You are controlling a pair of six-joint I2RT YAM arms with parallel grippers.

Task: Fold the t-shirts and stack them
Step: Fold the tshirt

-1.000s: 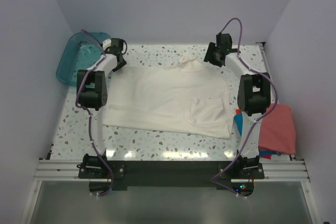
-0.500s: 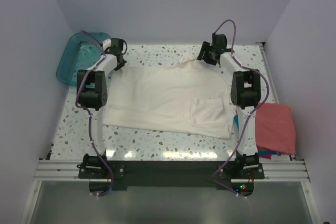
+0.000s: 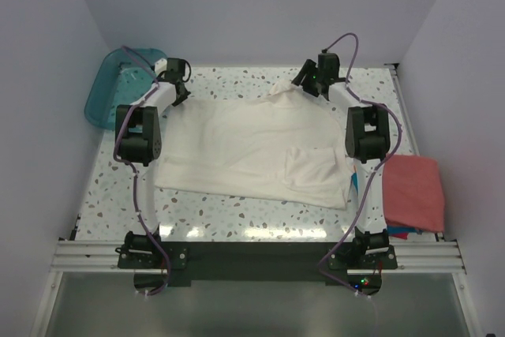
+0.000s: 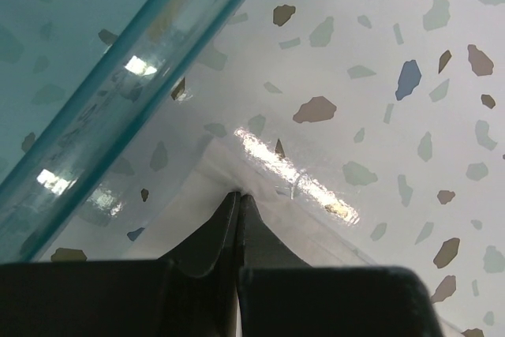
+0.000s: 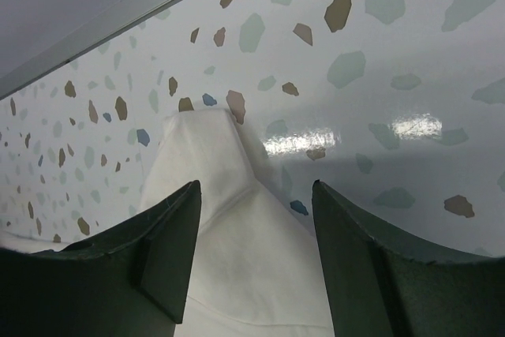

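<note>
A cream-white t-shirt (image 3: 252, 147) lies spread across the middle of the table. My left gripper (image 3: 177, 89) sits at the shirt's far left corner, jaws shut with the cloth edge (image 4: 331, 234) pinched at their tips (image 4: 238, 195). Over the raised peak of cloth (image 3: 282, 91) at the far edge, my right gripper (image 3: 309, 81) stands open. In the right wrist view that peak (image 5: 237, 250) lies between the spread jaws (image 5: 254, 189), untouched. A folded salmon-red t-shirt (image 3: 414, 191) rests at the right edge, with a blue t-shirt (image 3: 357, 185) partly showing beneath it.
A translucent teal tub (image 3: 114, 84) stands at the far left corner, its wall (image 4: 95, 53) close beside my left gripper. The table's back rail (image 5: 118, 13) runs just beyond the shirt's peak. Walls close in on the left, back and right.
My left gripper has shut on the shirt's corner. The right arm has swung left, off the salmon-red shirt's side, bringing its open gripper over the cloth peak.
</note>
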